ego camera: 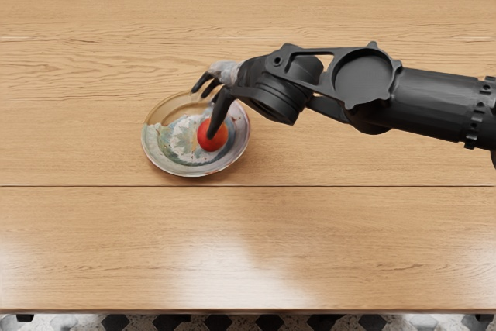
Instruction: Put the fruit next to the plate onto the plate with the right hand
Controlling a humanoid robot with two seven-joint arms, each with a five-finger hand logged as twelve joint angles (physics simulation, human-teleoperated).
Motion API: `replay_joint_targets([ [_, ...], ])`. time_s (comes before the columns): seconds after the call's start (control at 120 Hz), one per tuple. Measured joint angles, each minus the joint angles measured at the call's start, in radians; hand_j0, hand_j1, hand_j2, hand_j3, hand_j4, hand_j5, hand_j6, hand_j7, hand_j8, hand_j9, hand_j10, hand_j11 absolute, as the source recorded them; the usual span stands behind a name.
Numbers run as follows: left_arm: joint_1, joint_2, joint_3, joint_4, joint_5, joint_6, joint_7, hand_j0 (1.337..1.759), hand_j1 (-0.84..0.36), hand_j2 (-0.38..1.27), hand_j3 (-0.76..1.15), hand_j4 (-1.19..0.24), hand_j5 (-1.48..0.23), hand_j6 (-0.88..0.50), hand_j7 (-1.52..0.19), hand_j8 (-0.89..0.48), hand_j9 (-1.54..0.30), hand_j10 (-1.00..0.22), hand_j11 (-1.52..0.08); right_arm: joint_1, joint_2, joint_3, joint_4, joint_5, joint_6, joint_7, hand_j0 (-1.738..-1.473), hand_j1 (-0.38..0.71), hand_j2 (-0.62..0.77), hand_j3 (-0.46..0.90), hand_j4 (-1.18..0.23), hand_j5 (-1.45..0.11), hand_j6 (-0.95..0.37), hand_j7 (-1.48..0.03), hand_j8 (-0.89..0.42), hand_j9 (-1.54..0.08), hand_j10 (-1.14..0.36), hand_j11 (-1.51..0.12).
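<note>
Fruit [211, 137]: small, red and round, sitting inside the plate [159, 156], a little toward 3 o'clock of its centre and clear of the rim. I'd call the placement itself done.

My right robot hand [223, 91] hangs over the plate's 1 o'clock edge. It's spread loosely and not clamped on anything that I can see. Most fingers fan out toward 11 o'clock, well away from the fruit. One dark finger [218, 114] points down across the fruit's top, touching or just above it — can't tell which from this angle.

The step in hand is let-go and retreat, as I read it. How to do it clean:
- lift that low finger straight up first, no sideways drag, because a round fruit on a shallow plate will roll if nudged
- gain height before travelling, so the knuckles don't clip the rim at 1 o'clock and shift the plate
- then pull the arm [418, 102] out toward 3 o'clock, over bare worktop [248, 253]

Main risk is a brush on the way out — it could send the fruit over the rim at 3 o'clock.
</note>
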Motion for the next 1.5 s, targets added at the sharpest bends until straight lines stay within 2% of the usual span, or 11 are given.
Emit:
replay_joint_targets([
  [0.108, 0.000, 0.000, 0.000, 0.000, 0.000, 0.000, 0.000, 1.658, 0.07, 0.05, 0.00, -0.23, -0.30, -0.23, -0.30, -0.23, -0.30, -0.23, -0.30, 0.000, 0.000, 0.004, 0.000, 0.000, 0.001, 0.000, -1.658, -0.12, 0.02, 0.00, -0.20, -0.27, -0.17, -0.27, -0.17, -0.27, -0.19, -0.27],
  [0.233, 0.000, 0.000, 0.000, 0.000, 0.000, 0.000, 0.000, 1.658, 0.07, 0.05, 0.00, -0.23, -0.30, -0.23, -0.30, -0.23, -0.30, -0.23, -0.30, -0.005, 0.000, 0.061, 0.010, 0.005, 0.035, 0.000, -1.658, -0.20, 0.01, 0.00, -0.13, -0.17, -0.11, -0.17, -0.11, -0.17, -0.13, -0.17],
  [0.333, 0.000, 0.000, 0.000, 0.000, 0.000, 0.000, 0.000, 1.658, 0.07, 0.05, 0.00, -0.23, -0.30, -0.23, -0.30, -0.23, -0.30, -0.23, -0.30, -0.057, -0.038, 0.190, 0.127, 0.053, 0.128, 0.000, -1.658, -0.24, 0.00, 0.00, -0.10, -0.13, -0.09, -0.13, -0.09, -0.13, -0.10, -0.13],
  [0.442, 0.000, 0.000, 0.000, 0.000, 0.000, 0.000, 0.000, 1.658, 0.07, 0.05, 0.00, -0.23, -0.30, -0.23, -0.30, -0.23, -0.30, -0.23, -0.30, -0.151, -0.180, 0.336, 0.288, 0.143, 0.257, 0.000, -1.658, -0.26, 0.00, 0.00, -0.08, -0.10, -0.07, -0.10, -0.07, -0.10, -0.07, -0.10],
  [0.558, 0.000, 0.000, 0.000, 0.000, 0.000, 0.000, 0.000, 1.658, 0.07, 0.05, 0.00, -0.23, -0.30, -0.23, -0.30, -0.23, -0.30, -0.23, -0.30, -0.262, -0.390, 0.492, 0.382, 0.280, 0.452, 0.000, -1.658, -0.28, -0.01, 0.00, -0.06, -0.08, -0.06, -0.08, -0.06, -0.08, -0.06, -0.08],
  [0.667, 0.000, 0.000, 0.000, 0.000, 0.000, 0.000, 0.000, 1.658, 0.07, 0.05, 0.00, -0.23, -0.30, -0.23, -0.30, -0.23, -0.30, -0.23, -0.30, -0.394, -0.625, 0.609, 0.418, 0.461, 0.657, 0.000, -1.658, -0.29, -0.01, 0.00, -0.05, -0.07, -0.05, -0.07, -0.05, -0.07, -0.05, -0.07],
  [0.742, 0.000, 0.000, 0.000, 0.000, 0.000, 0.000, 0.000, 1.658, 0.07, 0.05, 0.00, -0.23, -0.30, -0.23, -0.30, -0.23, -0.30, -0.23, -0.30, -0.532, -0.769, 0.694, 0.427, 0.564, 0.724, 0.001, -1.658, -0.29, -0.01, 0.00, -0.05, -0.06, -0.05, -0.06, -0.05, -0.06, -0.05, -0.06],
  [0.842, 0.000, 0.000, 0.000, 0.000, 0.000, 0.000, 0.000, 1.658, 0.07, 0.05, 0.00, -0.23, -0.30, -0.23, -0.30, -0.23, -0.30, -0.23, -0.30, -0.754, -0.897, 0.841, 0.426, 0.639, 0.764, 0.007, -1.658, -0.30, -0.01, 0.00, -0.04, -0.06, -0.04, -0.06, -0.04, -0.06, -0.04, -0.06],
  [0.925, 0.000, 0.000, 0.000, 0.000, 0.000, 0.000, 0.000, 1.658, 0.07, 0.05, 0.00, -0.23, -0.30, -0.23, -0.30, -0.23, -0.30, -0.23, -0.30, -0.854, -0.975, 0.899, 0.421, 0.683, 0.777, 0.009, -1.658, -0.30, -0.01, 0.00, -0.04, -0.06, -0.04, -0.06, -0.04, -0.06, -0.04, -0.06],
  [1.1, 0.000, 0.000, 0.000, 0.000, 0.000, 0.000, 0.000, 1.658, 0.07, 0.05, 0.00, -0.23, -0.30, -0.23, -0.30, -0.23, -0.30, -0.23, -0.30, -0.921, -1.034, 0.930, 0.425, 0.717, 0.787, 0.008, -1.658, -0.30, -0.01, 0.00, -0.04, -0.05, -0.04, -0.05, -0.04, -0.05, -0.04, -0.05],
  [1.5, -0.003, 0.000, 0.000, -0.001, 0.001, 0.000, 0.000, 1.658, 0.07, 0.05, 0.00, -0.23, -0.30, -0.23, -0.30, -0.23, -0.30, -0.23, -0.30, -0.925, -1.035, 0.932, 0.450, 0.723, 0.789, 0.006, -1.658, -0.30, -0.01, 0.00, -0.04, -0.05, -0.04, -0.05, -0.04, -0.05, -0.04, -0.05],
])
